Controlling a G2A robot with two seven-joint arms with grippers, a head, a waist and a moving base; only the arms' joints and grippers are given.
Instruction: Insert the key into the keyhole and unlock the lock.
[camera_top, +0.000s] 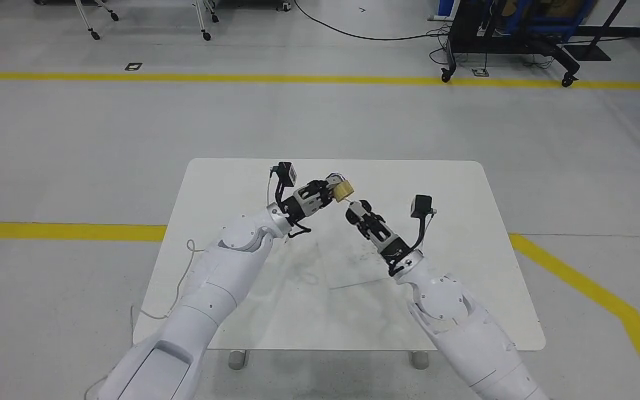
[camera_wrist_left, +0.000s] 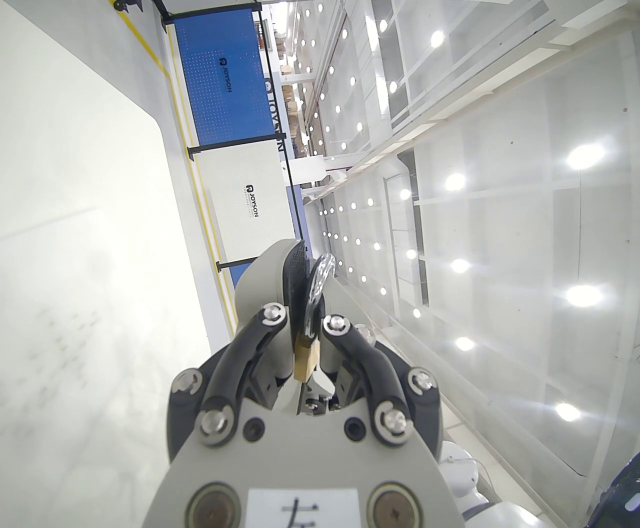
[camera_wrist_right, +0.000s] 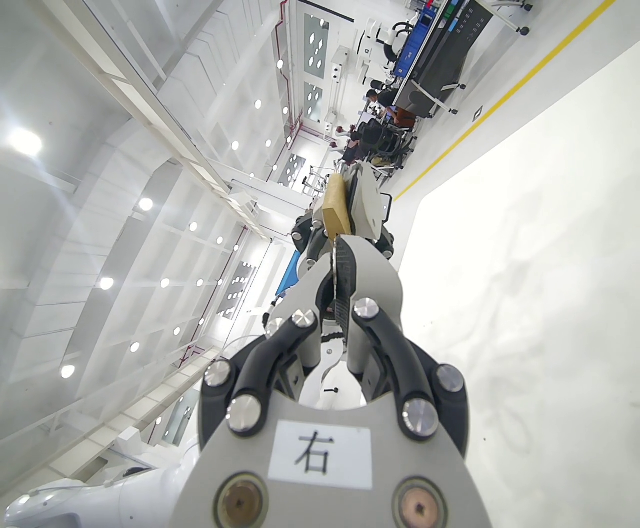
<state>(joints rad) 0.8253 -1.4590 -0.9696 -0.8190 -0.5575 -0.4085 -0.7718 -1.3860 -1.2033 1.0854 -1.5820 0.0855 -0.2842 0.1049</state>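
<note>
Right gripper (camera_wrist_right: 337, 255): clenched on the flat silver key (camera_wrist_right: 332, 272), held edge-on, with the blade pointing away toward the lock (camera_wrist_right: 336, 205).
Left gripper (camera_wrist_left: 309, 300): grasping the lock by its two flat sides.
Place of the lock: in the air between the two arms, above the far middle of the table (camera_top: 440, 300).
Key and lock: the key tip is just at the near end of the brass body. I cannot tell if the blade is already inside.
Step in hand: by my judgement, the insertion.
How to do it well: bring the blade in one line with the keyhole, then push slowly and straight while the left side gives firm support. Turn only when the blade is fully in, and turn with the wrist alone, so the lock does not slip.
Look of the lock: small brass padlock, rectangular, dull yellow. A silver shackle (camera_wrist_left: 319, 280) stands out beyond the left fingers.
</note>
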